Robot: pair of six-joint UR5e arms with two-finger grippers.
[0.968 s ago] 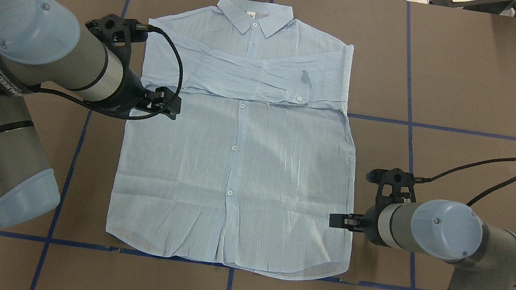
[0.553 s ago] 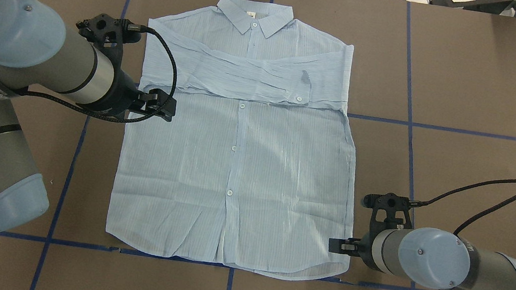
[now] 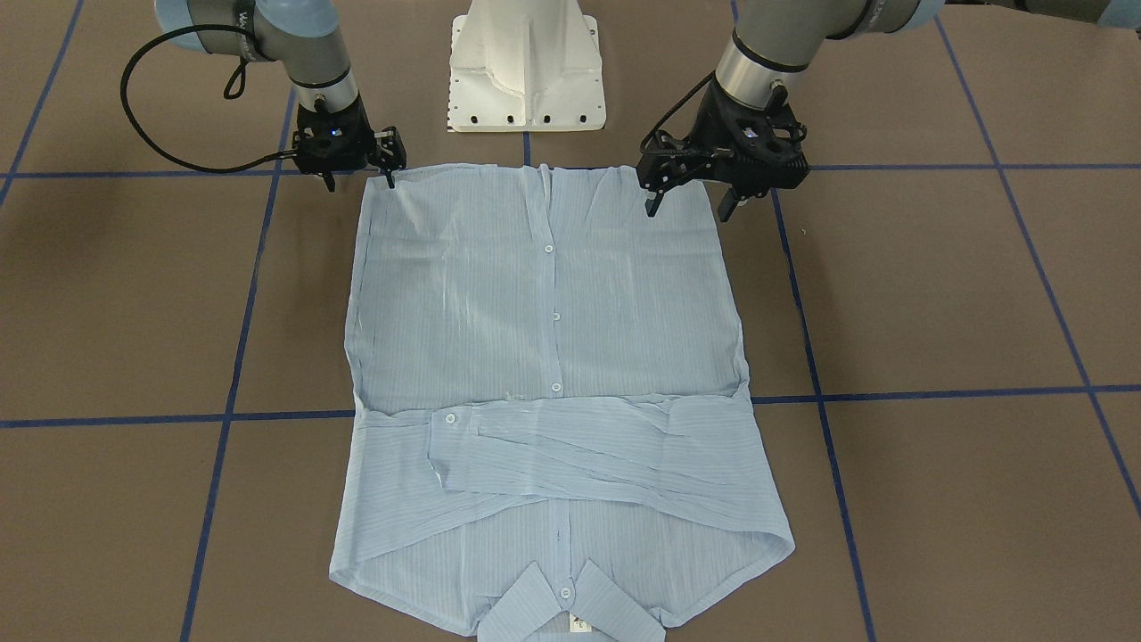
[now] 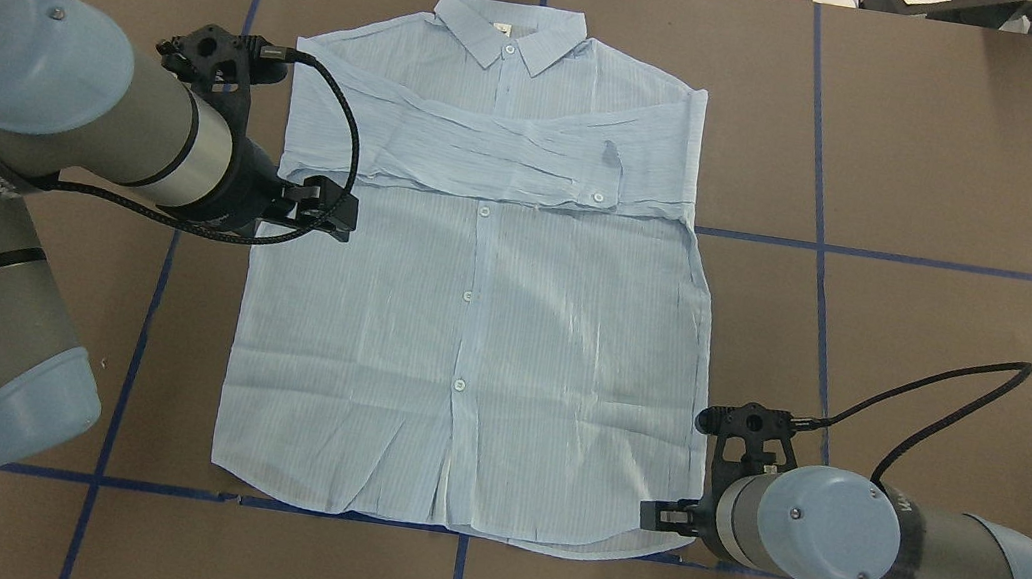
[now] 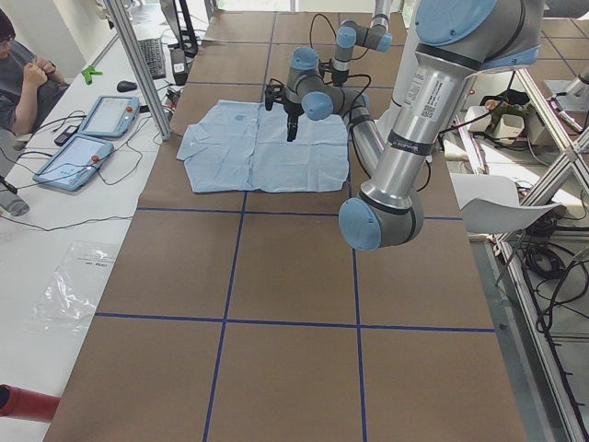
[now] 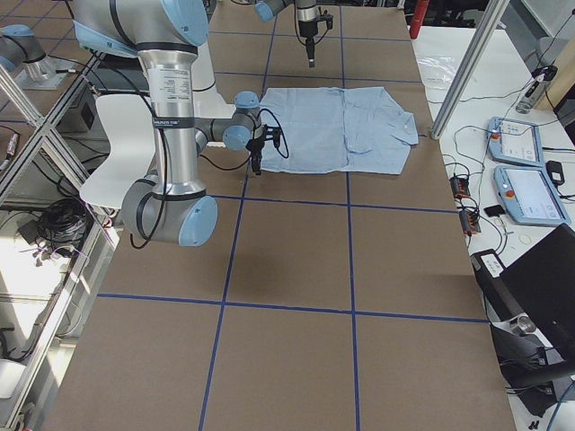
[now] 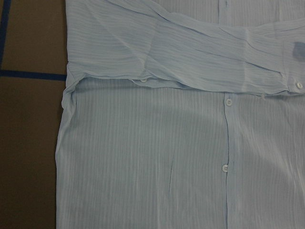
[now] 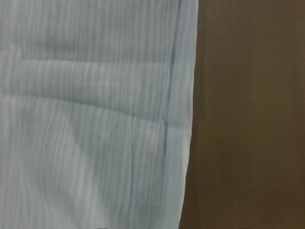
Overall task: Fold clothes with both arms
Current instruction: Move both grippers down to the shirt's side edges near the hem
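Note:
The light blue striped shirt [image 4: 471, 324] lies flat, face up, on the brown table, collar at the far side and both sleeves folded across the chest [image 3: 579, 446]. My left gripper [image 4: 330, 208] is open and empty and hovers well above the shirt's left side edge; the front view shows its spread fingers [image 3: 651, 207]. Its wrist view shows the folded sleeve and button placket [image 7: 226, 133] from above. My right gripper [image 4: 654, 516] is open and empty, low beside the near right hem corner, also seen in the front view [image 3: 359, 178]. Its wrist view shows the shirt's side edge [image 8: 183, 119] close up.
The white pedestal base [image 3: 526, 62] stands just behind the near hem. Blue tape lines [image 4: 884, 255] grid the brown table cover. In the left side view an operator [image 5: 23, 74] sits by two tablets [image 5: 92, 138] on a side table.
My right gripper has moved along the shirt's right edge toward the near hem corner. My left arm drew back a little to the left, then held almost still.

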